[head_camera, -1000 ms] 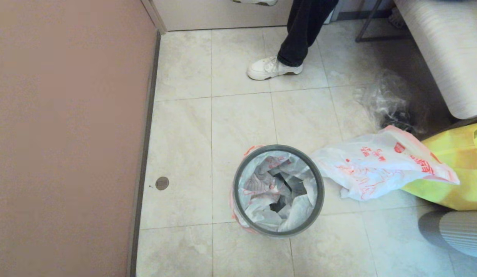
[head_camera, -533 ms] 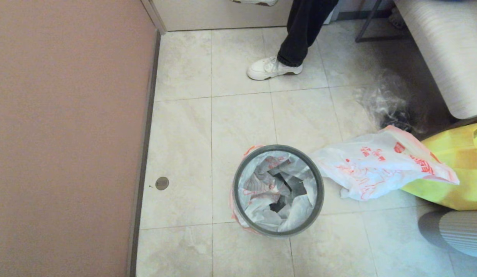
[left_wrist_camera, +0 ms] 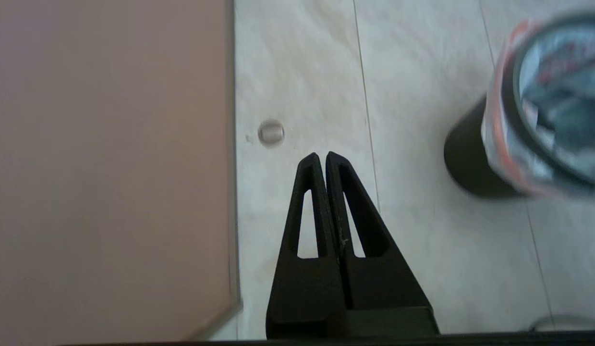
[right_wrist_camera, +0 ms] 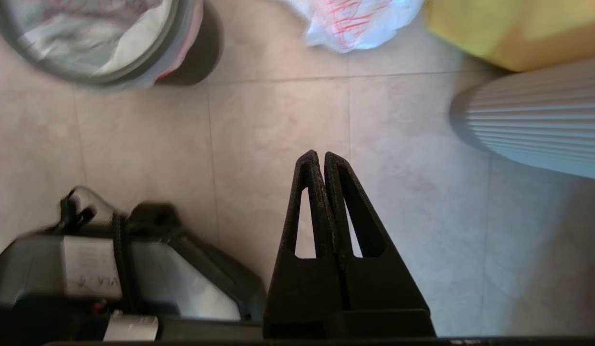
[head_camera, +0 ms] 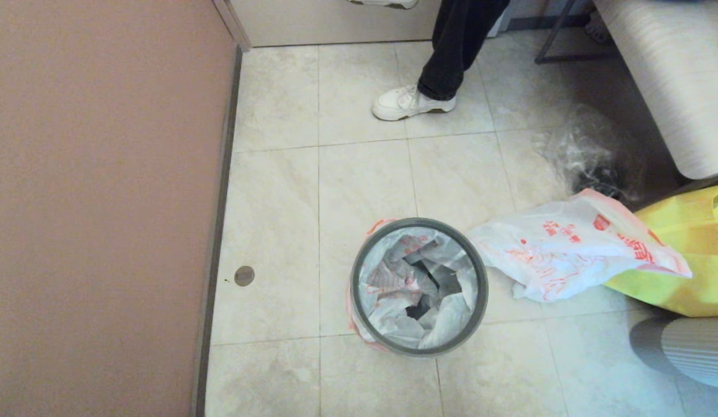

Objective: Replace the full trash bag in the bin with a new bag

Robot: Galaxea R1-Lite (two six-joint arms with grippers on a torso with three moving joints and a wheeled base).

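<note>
Bin (head_camera: 419, 286) contents perhaps hidden under crumpled liner.

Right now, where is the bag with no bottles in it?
In the head view the new bag lies crumpled on the floor just right of the bin, its far end resting on the yellow bag.

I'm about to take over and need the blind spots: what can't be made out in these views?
- Bin contents: head view, crumpled liner hides whatever lies underneath.
- Bag on the floor: head view, opaque plastic, so full or empty is unclear.
- Yellow bag: cut off by the head view's edge.
- Bin: blurred and cropped in both wrist views.
- Both arms: absent from the head view.
</note>
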